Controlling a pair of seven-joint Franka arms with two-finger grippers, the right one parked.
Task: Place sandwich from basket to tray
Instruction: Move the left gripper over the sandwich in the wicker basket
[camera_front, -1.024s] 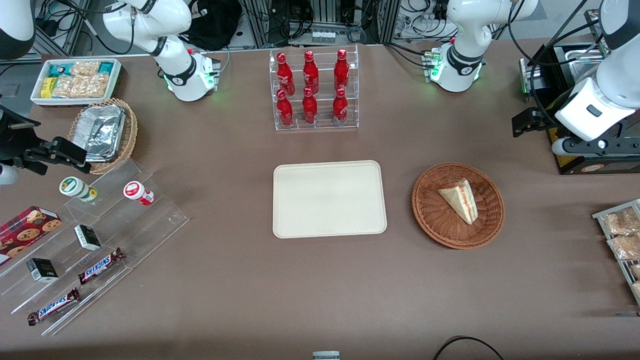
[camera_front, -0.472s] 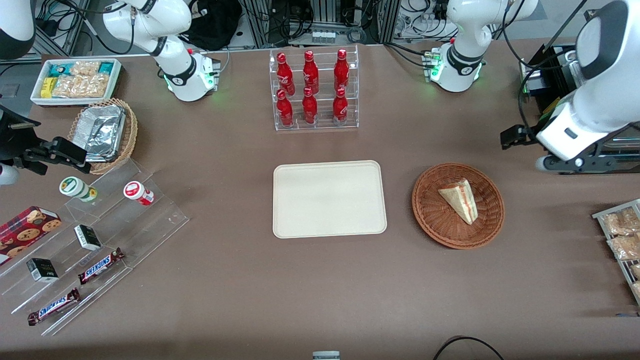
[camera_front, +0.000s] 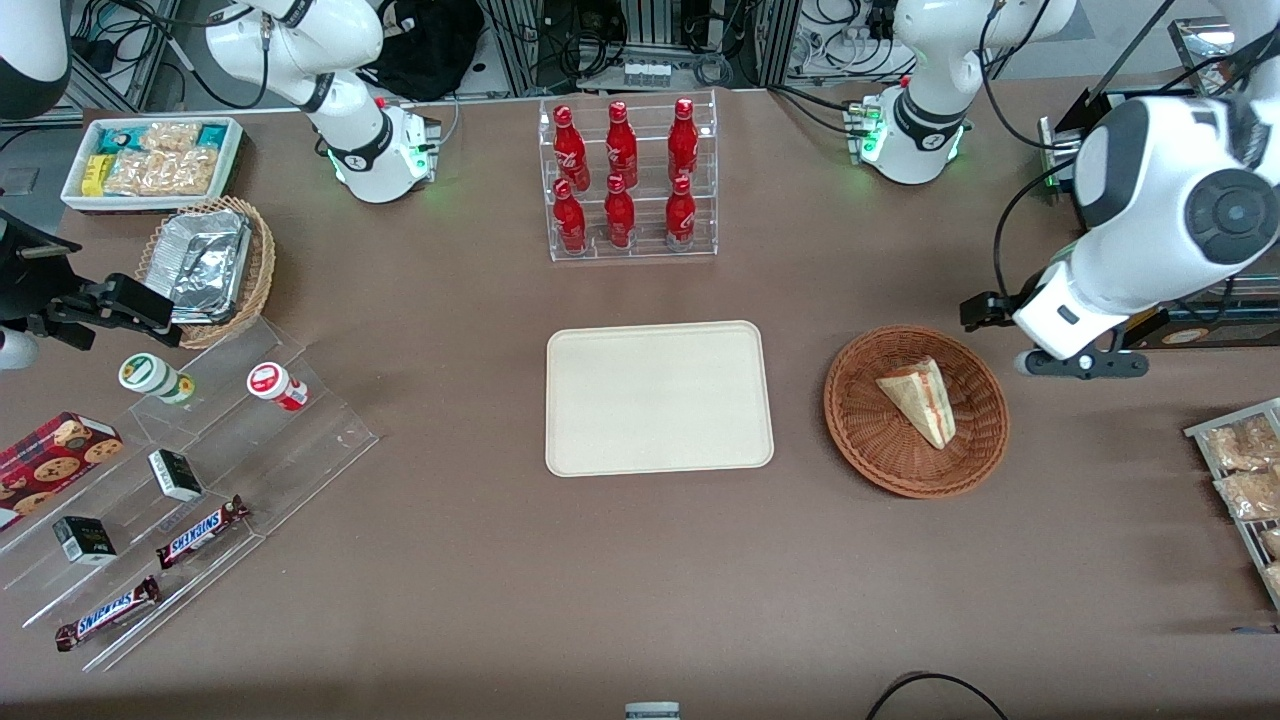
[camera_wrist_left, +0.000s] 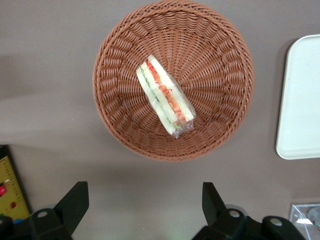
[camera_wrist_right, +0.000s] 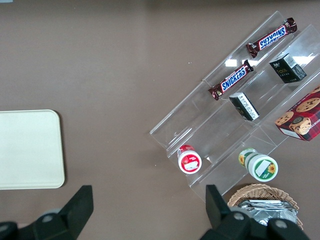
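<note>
The sandwich (camera_front: 922, 399) is a pale wedge with red and green filling, lying in the round reddish-brown basket (camera_front: 868, 432). In the left wrist view the sandwich (camera_wrist_left: 164, 97) rests near the middle of the basket (camera_wrist_left: 220, 70). The cream tray (camera_front: 658, 397) lies flat and bare beside the basket, toward the parked arm's end; its corner (camera_wrist_left: 302, 100) shows in the wrist view. My left gripper (camera_front: 1075, 362) hovers above the table just outside the basket's rim, toward the working arm's end. It is open (camera_wrist_left: 143, 197) with nothing between its fingers.
A clear rack of red bottles (camera_front: 627, 180) stands farther from the front camera than the tray. A black box (camera_front: 1190, 325) and a rack of snack packets (camera_front: 1245, 480) sit at the working arm's end. A stepped acrylic display (camera_front: 170, 500) and a tan foil basket (camera_front: 205, 265) are at the parked arm's end.
The left arm has moved straight down, bringing the gripper closer to the table. Sandwich, basket and tray have not moved.
</note>
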